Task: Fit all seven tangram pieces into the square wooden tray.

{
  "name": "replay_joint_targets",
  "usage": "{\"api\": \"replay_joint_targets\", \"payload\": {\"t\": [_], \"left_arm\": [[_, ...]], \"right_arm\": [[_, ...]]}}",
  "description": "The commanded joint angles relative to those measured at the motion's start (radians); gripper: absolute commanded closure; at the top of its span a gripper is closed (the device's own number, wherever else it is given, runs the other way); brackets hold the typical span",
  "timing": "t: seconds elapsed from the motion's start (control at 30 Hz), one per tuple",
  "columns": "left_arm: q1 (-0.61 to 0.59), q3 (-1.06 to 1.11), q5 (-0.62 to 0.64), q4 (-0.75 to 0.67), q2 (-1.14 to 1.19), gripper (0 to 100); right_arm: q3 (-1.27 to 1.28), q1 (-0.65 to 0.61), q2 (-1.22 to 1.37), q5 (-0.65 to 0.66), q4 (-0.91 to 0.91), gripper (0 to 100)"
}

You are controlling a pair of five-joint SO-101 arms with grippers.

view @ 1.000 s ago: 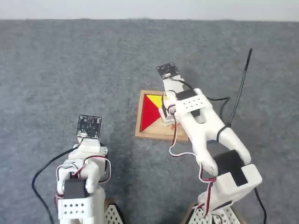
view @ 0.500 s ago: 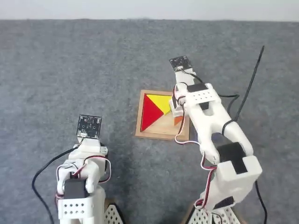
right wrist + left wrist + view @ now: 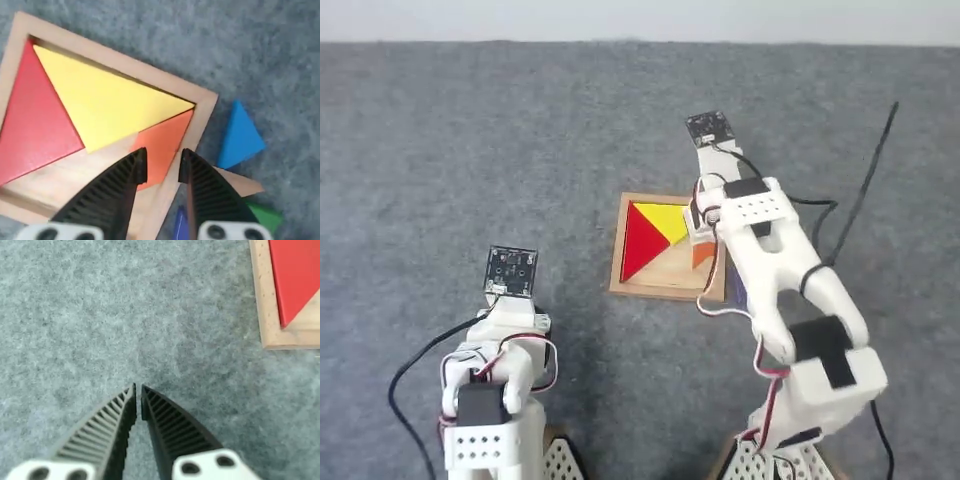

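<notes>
Right tool (image 3: 161, 155) slightly parted, gripping nothing — above the orange piece (image 3: 165, 132) at the right edge of the tray (image 3: 665, 291). The red piece (image 3: 640, 240) and yellow piece (image 3: 665, 220) lie inside it. Left tool (image 3: 138, 387) closed over bare bench (image 3: 75, 315), near-left of tray.

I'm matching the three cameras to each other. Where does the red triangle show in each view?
High view: the red triangle lies in the wooden tray along its left rim, beside the yellow triangle.
Left wrist view: the red triangle points its tip into a tray corner.
Right wrist view: the red triangle lies edge to edge with the yellow triangle.
Shared landmark: the wooden tray rim.
</notes>
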Motion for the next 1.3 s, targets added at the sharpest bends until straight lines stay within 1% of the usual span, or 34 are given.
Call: {"api": "replay_joint_targets", "payload": {"t": [0.0, 0.2, 0.37, 0.5, 0.6, 1.0, 1.2, 1.27], "left_arm": [[0.002, -0.012, 0.000, 0.003, -0.017, 98], [0.002, -0.012, 0.000, 0.003, -0.017, 98], [0.002, -0.012, 0.000, 0.003, -0.017, 98], [0.002, -0.012, 0.000, 0.003, -0.017, 98], [0.002, -0.012, 0.000, 0.003, -0.017, 98], [0.002, -0.012, 0.000, 0.003, -0.017, 98], [0.002, -0.012, 0.000, 0.003, -0.017, 98], [0.002, -0.012, 0.000, 0.003, -0.017, 98]], "right_arm": [[0.028, 0.010, -0.153, 0.008, -0.019, 87.6], [0.133, 0.025, -0.305, 0.009, -0.022, 87.6], [0.172, 0.140, -0.329, 0.015, -0.015, 87.3], [0.206, 0.209, -0.331, 0.094, -0.013, 87.2], [0.244, 0.216, -0.331, 0.124, -0.015, 87.2], [0.336, 0.223, -0.331, 0.121, -0.015, 86.9], [0.336, 0.272, -0.329, 0.121, -0.024, 75.4], [0.344, 0.288, -0.329, 0.120, -0.031, 75.2]]}}
